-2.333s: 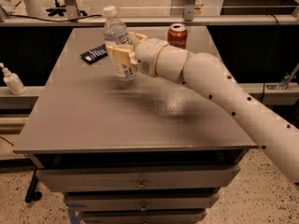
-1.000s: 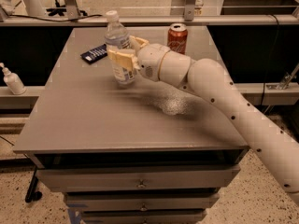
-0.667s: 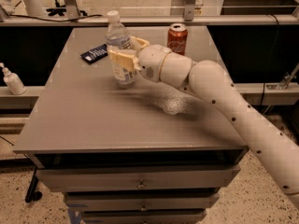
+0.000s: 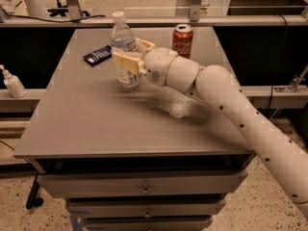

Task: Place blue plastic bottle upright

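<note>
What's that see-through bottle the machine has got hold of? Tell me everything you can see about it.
The blue plastic bottle is clear, pale-blue-tinted plastic with a white screw cap and a white and light-blue label. It is upright over the far part of the grey table, and it is taller than the red can nearby. The gripper holds it around the middle, with tan jaws on either side. Whether its base touches the table cannot be told.
</note>
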